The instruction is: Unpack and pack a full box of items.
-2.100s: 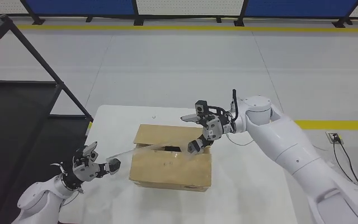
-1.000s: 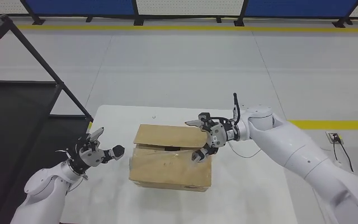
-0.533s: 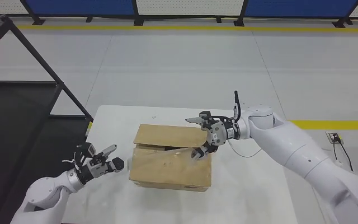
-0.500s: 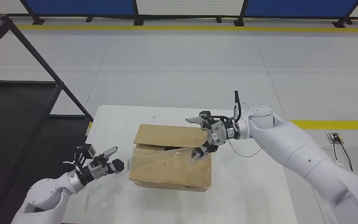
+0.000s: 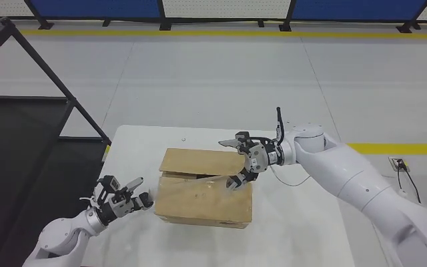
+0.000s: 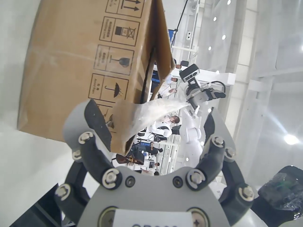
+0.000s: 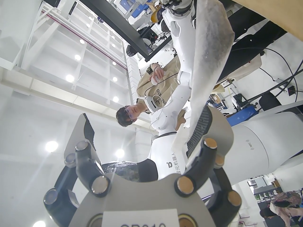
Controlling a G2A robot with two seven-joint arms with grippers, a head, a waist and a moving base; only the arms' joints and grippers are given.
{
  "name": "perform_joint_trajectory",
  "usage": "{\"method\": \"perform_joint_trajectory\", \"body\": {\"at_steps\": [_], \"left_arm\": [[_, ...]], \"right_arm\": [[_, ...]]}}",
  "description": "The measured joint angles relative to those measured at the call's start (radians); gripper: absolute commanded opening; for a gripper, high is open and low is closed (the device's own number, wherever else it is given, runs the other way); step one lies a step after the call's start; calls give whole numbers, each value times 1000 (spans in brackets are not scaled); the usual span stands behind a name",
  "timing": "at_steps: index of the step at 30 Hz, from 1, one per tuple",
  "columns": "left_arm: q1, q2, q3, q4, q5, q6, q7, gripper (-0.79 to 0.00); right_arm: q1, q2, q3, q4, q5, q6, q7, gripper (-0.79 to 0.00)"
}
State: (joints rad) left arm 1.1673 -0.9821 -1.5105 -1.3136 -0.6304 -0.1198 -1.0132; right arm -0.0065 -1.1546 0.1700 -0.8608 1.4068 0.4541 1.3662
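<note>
White desk (image 5: 133, 147) bears the box (image 5: 200, 203) at its middle; left hand (image 5: 139, 190) and right hand (image 5: 227, 161) both gape, gripping nothing, tape (image 6: 153, 108) clinging to their pads. Pinching it before peeling seems best.

At least five black-framed handling signs (image 6: 113, 45) line one side of the cardboard box (image 6: 59, 72): paired up arrows (image 6: 129, 5), a crossed-out stacking mark (image 6: 124, 32), a wine glass (image 6: 118, 60), an umbrella (image 6: 111, 88) and one partly hidden. The small print beside each cannot be made out.
</note>
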Motion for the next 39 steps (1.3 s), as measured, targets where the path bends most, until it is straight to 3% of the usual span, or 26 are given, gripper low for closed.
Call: {"method": "perform_joint_trajectory", "body": {"at_steps": [7, 13, 22, 39], "left_arm": [[5, -1, -34, -10, -169, 67, -84, 0], [-16, -9, -45, -9, -295, 122, -46, 0], [-77, -17, -9, -8, -269, 135, 21, 0], [-126, -22, 9, -48, -231, 168, 87, 0]], "right_arm": [[0, 0, 0, -3, 0, 2, -2, 0], [-1, -3, 0, -6, -3, 7, -7, 0], [-10, -5, 0, -8, -6, 20, -20, 0], [-25, 16, 0, 0, 37, 18, -18, 0]]}}
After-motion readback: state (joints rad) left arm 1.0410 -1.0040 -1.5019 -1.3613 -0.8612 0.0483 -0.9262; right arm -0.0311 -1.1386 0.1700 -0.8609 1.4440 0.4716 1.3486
